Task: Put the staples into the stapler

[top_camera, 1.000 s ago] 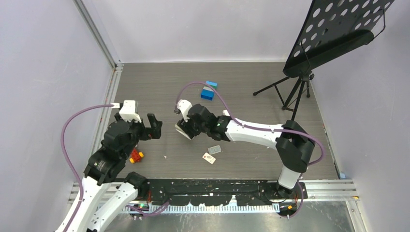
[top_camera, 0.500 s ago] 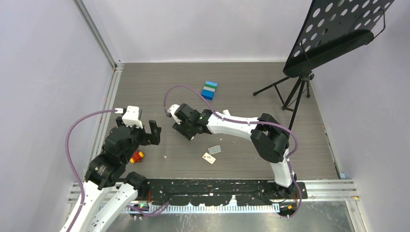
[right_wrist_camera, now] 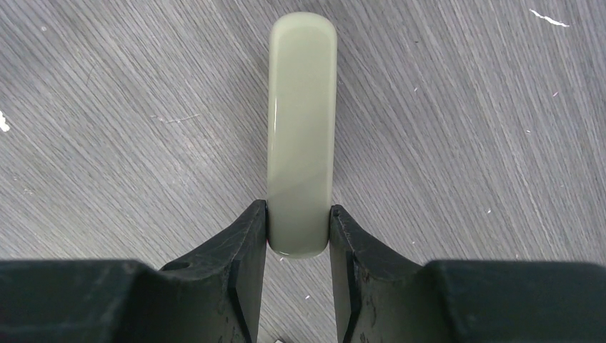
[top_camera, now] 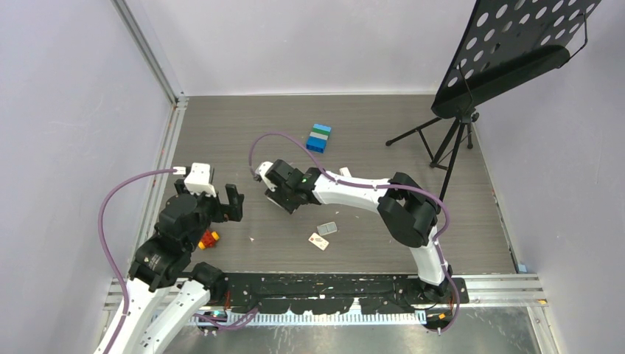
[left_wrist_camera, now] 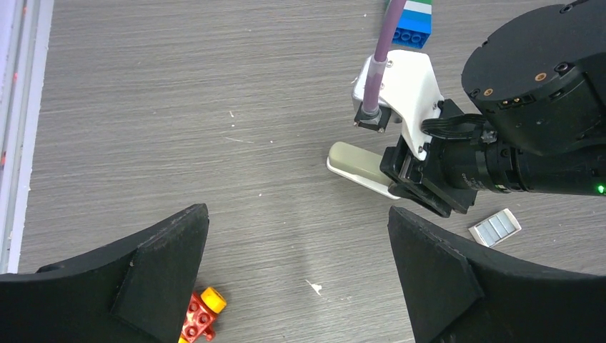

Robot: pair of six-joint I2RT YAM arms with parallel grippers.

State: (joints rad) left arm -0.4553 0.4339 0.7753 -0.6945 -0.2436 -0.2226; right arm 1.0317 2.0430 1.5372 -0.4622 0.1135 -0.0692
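My right tool (right_wrist_camera: 299,232) clenches the stapler (right_wrist_camera: 301,128) at its near end; it lies flat on the worktop (right_wrist_camera: 464,143), long axis toward twelve o'clock. My left tool (left_wrist_camera: 297,236) gapes empty, at its nine o'clock.

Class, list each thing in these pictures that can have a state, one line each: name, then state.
stapler: closed, lying flat, one end gripped.
right gripper: shut on the stapler.
left gripper: open, empty.
staple box: lying flat, untouched.
staple insert: out of its box, lying beside it.
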